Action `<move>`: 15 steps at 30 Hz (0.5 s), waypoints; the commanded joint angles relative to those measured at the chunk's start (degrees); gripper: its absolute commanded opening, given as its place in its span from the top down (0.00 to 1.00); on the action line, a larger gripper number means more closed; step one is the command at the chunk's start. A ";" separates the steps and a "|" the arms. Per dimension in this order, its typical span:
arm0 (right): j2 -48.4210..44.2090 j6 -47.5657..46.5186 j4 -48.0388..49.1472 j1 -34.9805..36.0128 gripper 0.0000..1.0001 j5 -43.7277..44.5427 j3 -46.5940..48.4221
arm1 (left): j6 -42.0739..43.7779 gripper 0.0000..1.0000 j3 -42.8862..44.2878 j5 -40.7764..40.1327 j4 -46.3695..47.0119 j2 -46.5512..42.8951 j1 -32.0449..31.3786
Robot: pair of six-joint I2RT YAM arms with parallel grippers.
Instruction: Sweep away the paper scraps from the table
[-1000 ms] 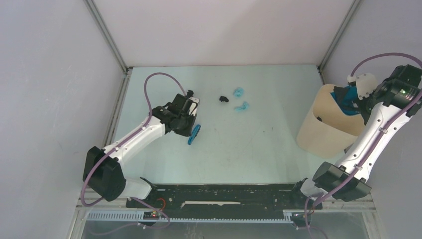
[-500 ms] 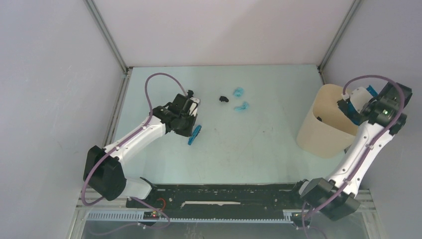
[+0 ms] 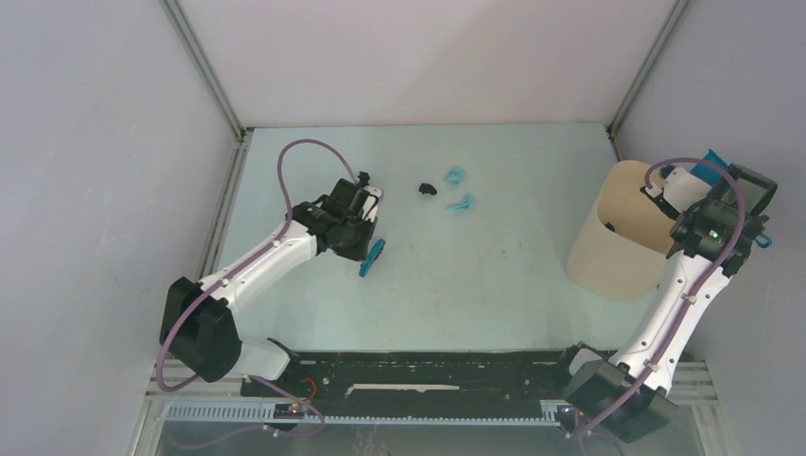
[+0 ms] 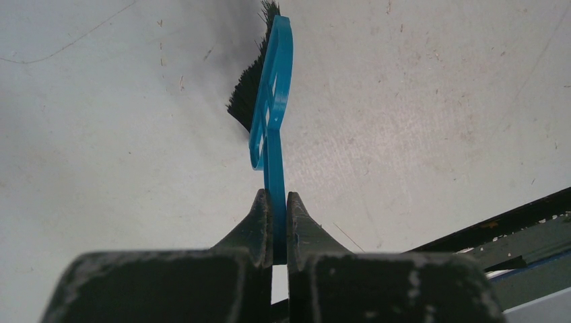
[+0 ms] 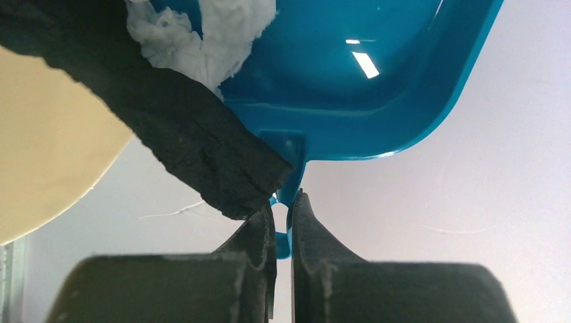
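Observation:
On the pale green table [image 3: 494, 275], three paper scraps lie at the back middle: a black one [image 3: 429, 189] and two light blue ones [image 3: 457, 175] [image 3: 463, 202]. My left gripper [image 3: 366, 233] [image 4: 274, 202] is shut on the handle of the blue hand brush [image 3: 374, 255] [image 4: 273, 101], whose bristles hang just above the table, left of the scraps. My right gripper [image 3: 758, 236] [image 5: 283, 222] is shut on the handle loop of the blue dustpan [image 3: 708, 169] [image 5: 350, 81], tilted over the beige bin. A black scrap [image 5: 168, 114] and a white scrap [image 5: 202, 27] lie in the pan.
The tall beige bin [image 3: 623, 233] [image 5: 47, 134] stands at the table's right edge under the right arm. Grey frame posts and white walls enclose the table on three sides. A black rail [image 3: 428, 375] runs along the near edge between the arm bases.
The right arm has swung its wrist rightwards and turned the dustpan above the bin. The left arm and the brush have stayed put, and so have the scraps on the table.

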 commanded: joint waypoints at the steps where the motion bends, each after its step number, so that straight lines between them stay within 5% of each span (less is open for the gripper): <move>1: -1.03 -3.02 4.92 0.42 1.00 2.31 -0.35 | 0.96 1.00 0.56 2.30 -1.77 1.33 0.22; 15: -0.70 -3.48 3.52 1.48 1.00 3.43 -0.35 | 1.11 1.00 0.61 2.52 -2.05 1.72 0.22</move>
